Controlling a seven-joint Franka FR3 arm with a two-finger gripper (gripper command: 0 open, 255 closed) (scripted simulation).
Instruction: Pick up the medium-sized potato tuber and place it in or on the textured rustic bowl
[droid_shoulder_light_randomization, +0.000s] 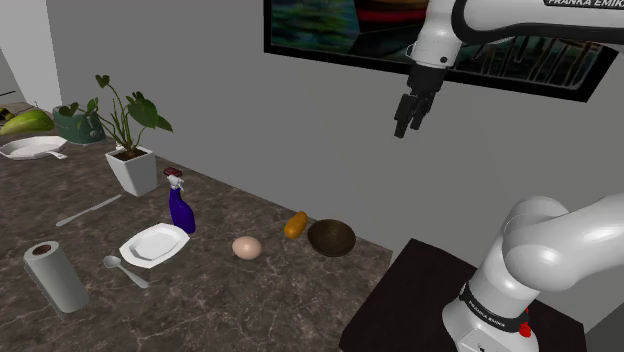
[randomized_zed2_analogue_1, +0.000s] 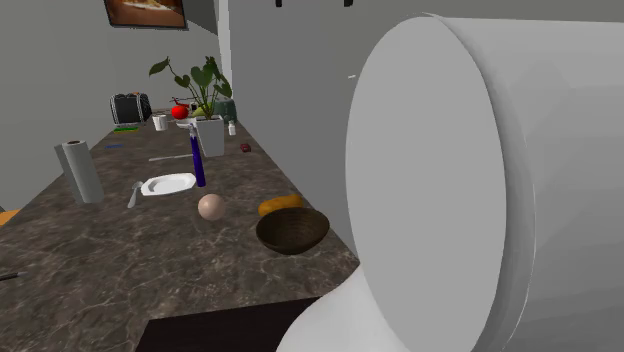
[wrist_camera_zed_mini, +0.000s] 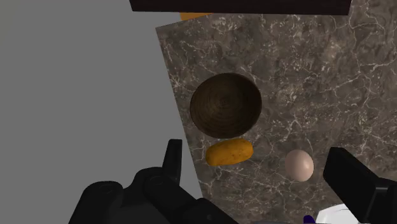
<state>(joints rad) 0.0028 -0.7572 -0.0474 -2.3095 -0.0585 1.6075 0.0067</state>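
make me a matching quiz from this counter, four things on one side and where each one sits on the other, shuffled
Things:
1. orange oblong potato
2. dark brown round bowl
3. blue spray bottle
4. grey paper towel roll

Places:
A. upright beside the white plate
B. empty, closest of the four to the dark stand
C. upright, farthest of the four from the grey wall
D. lying right beside the bowl, near the wall

Pairs: 1-D, 2-B, 3-A, 4-C
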